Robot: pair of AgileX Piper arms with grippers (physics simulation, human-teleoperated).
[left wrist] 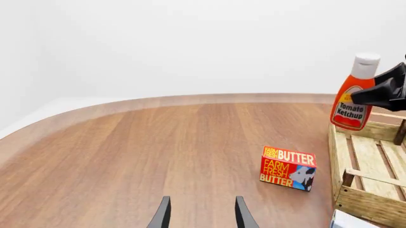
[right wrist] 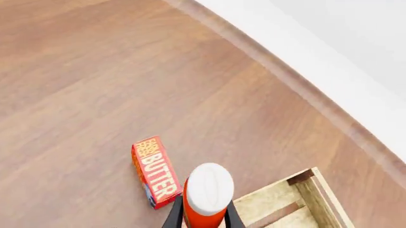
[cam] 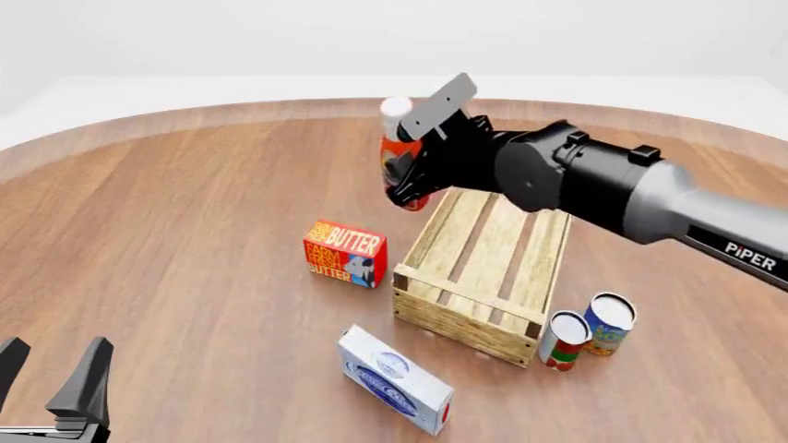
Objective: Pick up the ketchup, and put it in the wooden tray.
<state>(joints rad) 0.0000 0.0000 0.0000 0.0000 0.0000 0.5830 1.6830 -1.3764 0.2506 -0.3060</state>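
1. Front view first: the right claw (cam: 416, 173) is clamped around the ketchup (cam: 397, 157), holding it up in the air, well clear of the tabletop (cam: 185, 212). The bottle sits a bit tilted, white cap up top.
2. The ketchup hangs just left of the wooden tray (cam: 462, 309), more or less beside its left rim. It's not down inside the tray yet.
3. Right wrist view looks straight down onto the cap of the ketchup (right wrist: 207, 197), with dark fingers (right wrist: 174, 216) pressed on both sides of the red body. A corner of the wooden tray (right wrist: 298, 190) shows just past it.
4. Left wrist view catches the ketchup (left wrist: 352, 97) from the side, "Tomato Ketchup" label readable, with the right claw (left wrist: 381, 90) gripping it beside the wooden tray (left wrist: 368, 206).
5. The left claw (cam: 52, 374) sits low at the near left of the front view, fingers spread apart, nothing between them. Same in its own wrist view, left claw (left wrist: 201, 213) open over bare wood.
6. Other stuff on the tabletop: a red butter box (cam: 345, 253) just left of the tray, a white and blue box (cam: 394, 380) lying near its front, and two cans (cam: 589, 330) standing beside its near-right corner.
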